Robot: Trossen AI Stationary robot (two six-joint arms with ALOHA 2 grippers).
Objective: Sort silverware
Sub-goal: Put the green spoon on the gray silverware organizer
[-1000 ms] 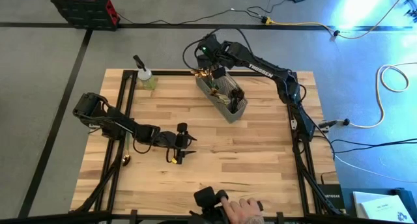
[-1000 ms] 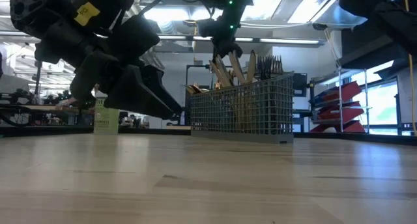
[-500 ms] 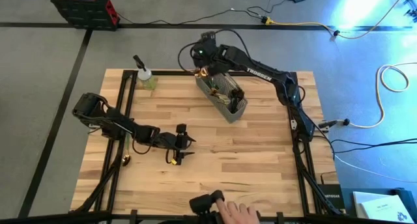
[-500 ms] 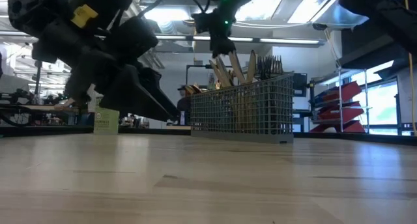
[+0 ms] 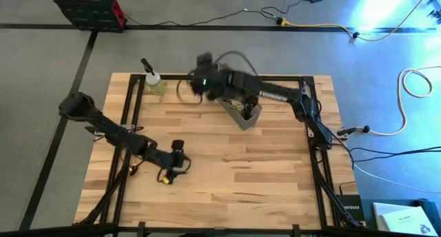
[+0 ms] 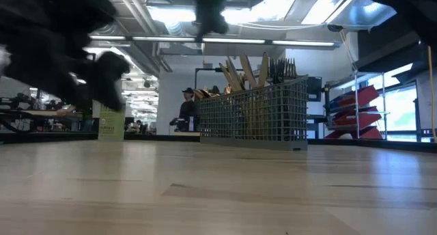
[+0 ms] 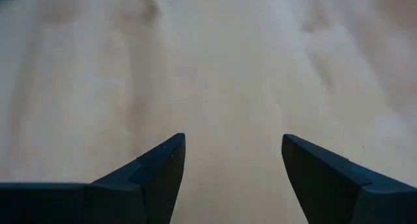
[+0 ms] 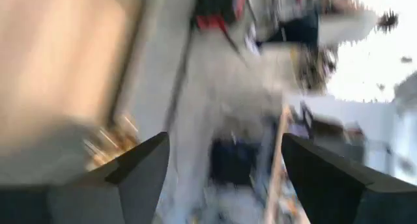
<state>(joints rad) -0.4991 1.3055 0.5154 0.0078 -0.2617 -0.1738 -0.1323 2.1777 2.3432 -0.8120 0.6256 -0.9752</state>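
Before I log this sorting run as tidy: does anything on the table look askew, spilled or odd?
Mostly tidy. The grey mesh caddy sits skewed to the table edges, cutlery upright inside. One small gold piece lies alone by the table's left rail. The spray bottle stands upright, nothing spilled.

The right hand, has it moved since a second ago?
Yes. The right hand has swung from above the mesh caddy toward the spray bottle.

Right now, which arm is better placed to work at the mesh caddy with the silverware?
Probably the right: its gripper, open and empty, is beside the caddy. The left gripper, open too, is over bare table far away.
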